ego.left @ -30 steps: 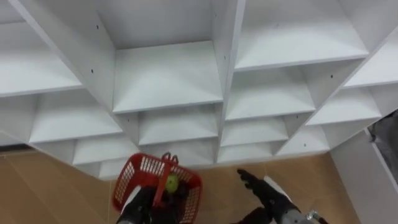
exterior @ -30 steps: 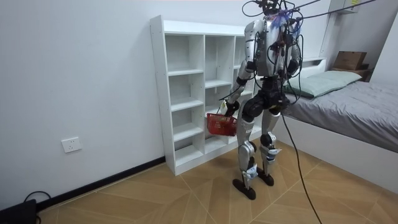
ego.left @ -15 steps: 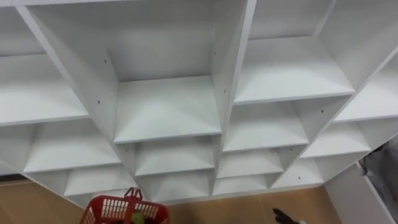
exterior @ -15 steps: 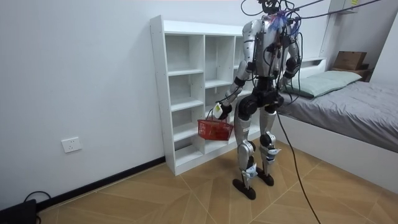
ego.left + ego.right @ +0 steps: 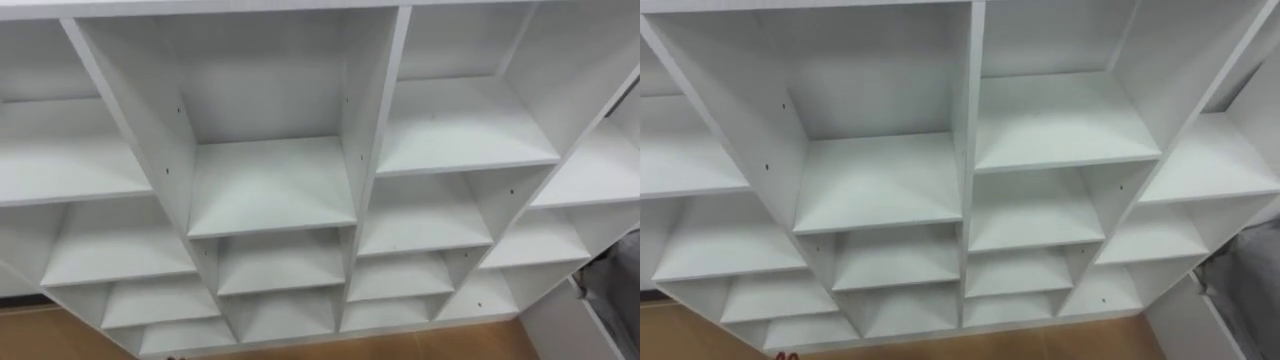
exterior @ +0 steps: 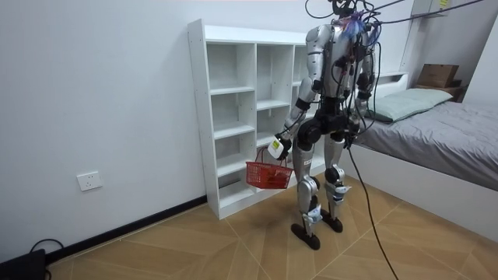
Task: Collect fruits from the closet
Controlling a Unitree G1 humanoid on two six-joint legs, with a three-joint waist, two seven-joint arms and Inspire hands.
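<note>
Lowered since a second ago: the red plastic mesh basket (image 6: 268, 176), now noted further down and further toward the room view's left, level with the robot's thigh. Over the same interval the head camera's aim has been raised, so the white open-fronted shelf unit (image 5: 370, 150) is taken in higher up by the eye views. That shift is the camera's own.

The robot is seen standing upright on the wood-patterned floor (image 6: 194, 241), close before the shelf unit and facing it. A grey-covered bed (image 6: 455, 128) lies behind it on the room view's right.

Left hand (image 6: 277, 147) is held low and forward, closed round the basket's handle. The basket hangs from it, clear of the shelves. Its contents cannot be made out from the room view, so no fruit can be placed.

Right hand (image 6: 349, 138) is noted beside the hip on the room view's right. Whether it is open or closed cannot be told.

Stacked white compartments, divided by upright panels, are recorded across both eye views.
</note>
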